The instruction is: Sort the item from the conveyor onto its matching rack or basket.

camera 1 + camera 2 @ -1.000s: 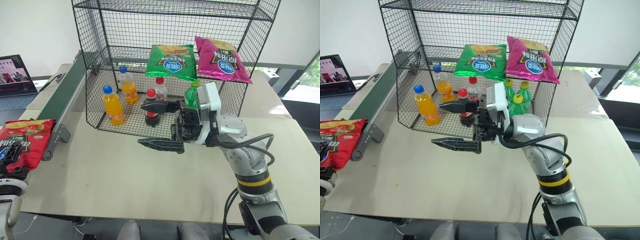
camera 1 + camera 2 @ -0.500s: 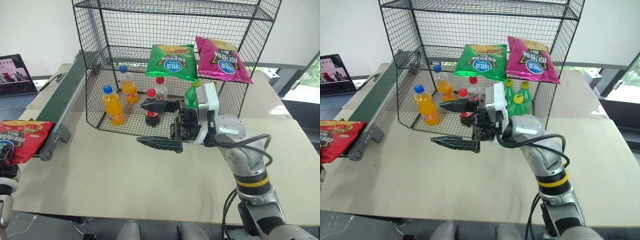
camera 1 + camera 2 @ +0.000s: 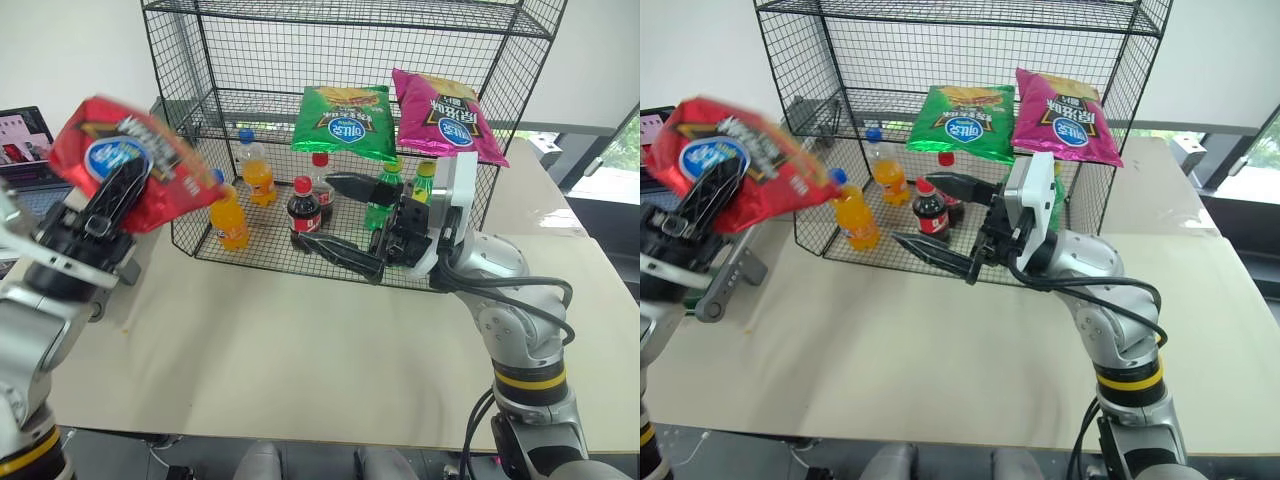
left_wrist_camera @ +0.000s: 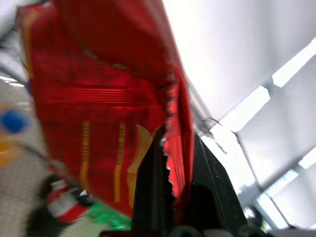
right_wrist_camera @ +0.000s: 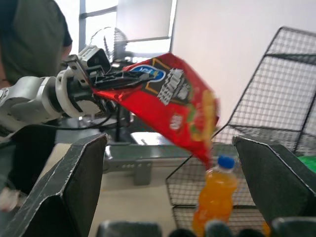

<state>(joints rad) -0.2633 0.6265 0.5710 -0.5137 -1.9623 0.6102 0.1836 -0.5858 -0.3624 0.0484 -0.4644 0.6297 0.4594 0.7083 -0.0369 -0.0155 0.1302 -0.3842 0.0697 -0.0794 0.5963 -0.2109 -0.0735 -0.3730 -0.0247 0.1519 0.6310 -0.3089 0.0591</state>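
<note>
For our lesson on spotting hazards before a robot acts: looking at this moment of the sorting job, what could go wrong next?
1. The left gripper pinches the red bag by one part only, held in the air; the crinkly bag might slip out.
2. The right gripper, jaws open, hangs in front of the wire rack, possibly blocking the way in.
3. The green bag and pink bag already crowd the middle tier, so the red one could knock them.
</note>
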